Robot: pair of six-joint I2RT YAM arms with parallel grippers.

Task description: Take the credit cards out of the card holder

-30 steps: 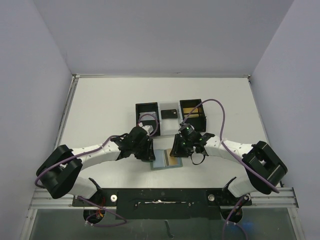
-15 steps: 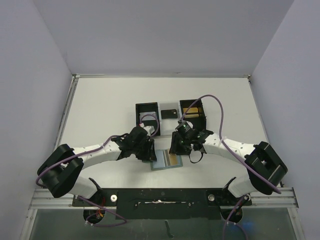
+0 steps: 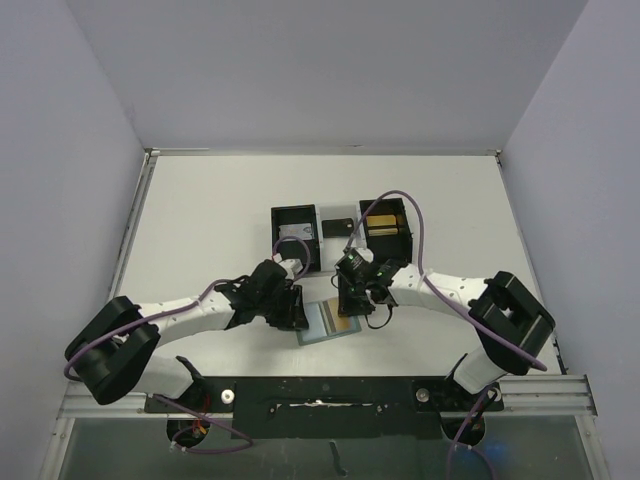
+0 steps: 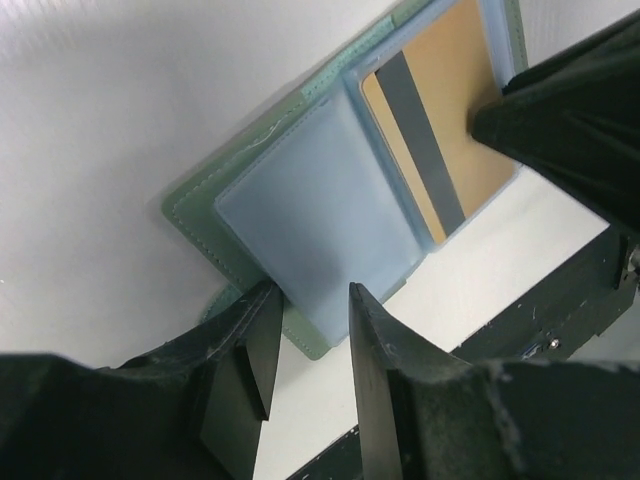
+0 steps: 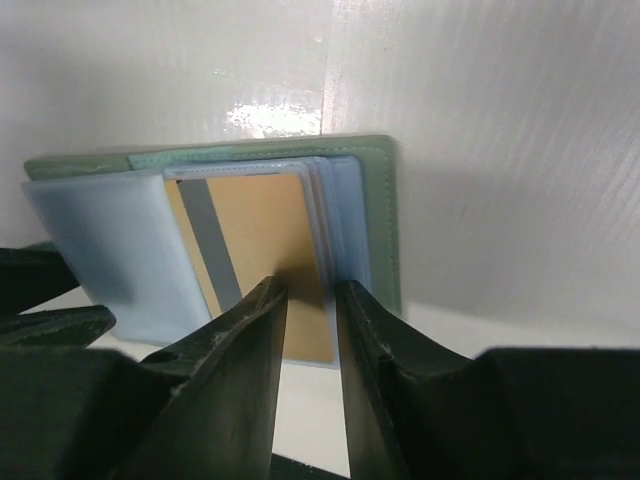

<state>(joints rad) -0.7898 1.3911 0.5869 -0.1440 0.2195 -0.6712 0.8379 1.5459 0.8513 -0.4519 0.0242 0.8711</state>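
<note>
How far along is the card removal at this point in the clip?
Done: the card holder lies open on the table, with the gold card exposed. In hand: the left claw straddles the edge of the holder's blue flap, and the right claw hovers, fingers apart, at the gold card's near edge. Left: that card sits in its sleeve, ungripped, so pulling it out remains.

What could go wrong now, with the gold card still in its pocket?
The right gripper meets the gold card only near its edge, so it may slip off. The left gripper stands at one corner of the card holder, so the holder may slide or turn with the card.
</note>
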